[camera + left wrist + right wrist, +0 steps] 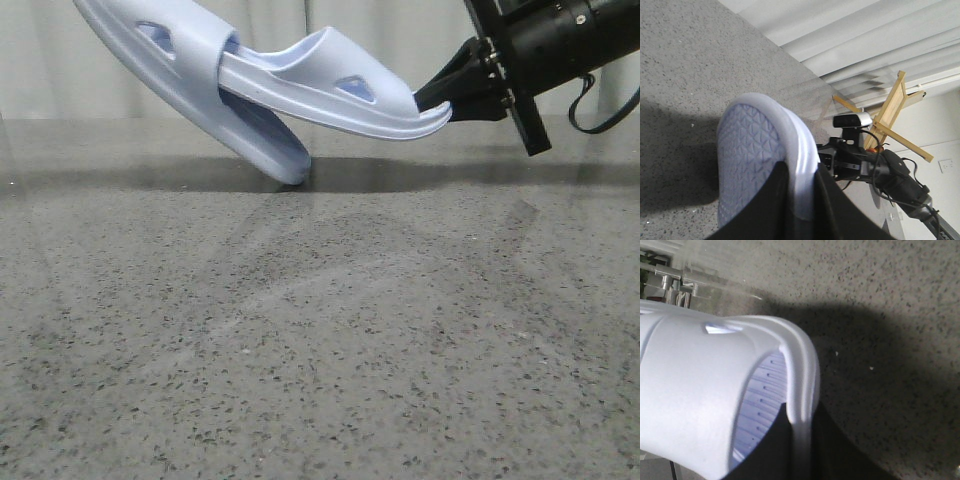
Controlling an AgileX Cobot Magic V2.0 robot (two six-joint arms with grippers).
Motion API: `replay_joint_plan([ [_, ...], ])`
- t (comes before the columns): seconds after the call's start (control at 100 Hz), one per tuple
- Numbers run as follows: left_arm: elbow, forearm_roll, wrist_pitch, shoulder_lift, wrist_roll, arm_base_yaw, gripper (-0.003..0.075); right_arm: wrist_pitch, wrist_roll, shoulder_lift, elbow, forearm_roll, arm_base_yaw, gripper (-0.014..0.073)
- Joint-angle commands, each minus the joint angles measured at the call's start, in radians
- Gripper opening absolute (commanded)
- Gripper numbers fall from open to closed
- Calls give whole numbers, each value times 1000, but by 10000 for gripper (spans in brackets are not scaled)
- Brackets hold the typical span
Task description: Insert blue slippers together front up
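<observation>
Pale blue foam slippers (260,85) hang nested above the speckled table (320,340), the right gripper (447,98) pinching one rim and the left gripper (800,200) the other, so I'd fear foam slipping loose.

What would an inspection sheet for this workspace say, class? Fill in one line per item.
Surface: speckled grey stone table, bare where visible.
Job's things: left slipper tilted, one end low near the table; right slipper pushed under its strap.
Clutter: nothing seen.
Grippers: right gripper clamps the right slipper's end; left gripper clamps the left slipper's rim.
Cables: black cable looping off the right arm.
Surroundings: pale curtain, wooden frame.
</observation>
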Motion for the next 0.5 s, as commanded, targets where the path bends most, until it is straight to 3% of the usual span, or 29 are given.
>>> replay_joint_plan([
  [0.0, -33, -88, 136, -38, -9, -37, 16, 231, -18, -48, -39, 91, 61, -107],
  [0.36, -33, -73, 136, -34, -9, -42, 16, 215, 9, -36, -159, 94, 112, -101],
  [0.49, -33, -73, 136, -34, -8, -23, 15, 232, 35, -36, -158, 41, 93, 22],
])
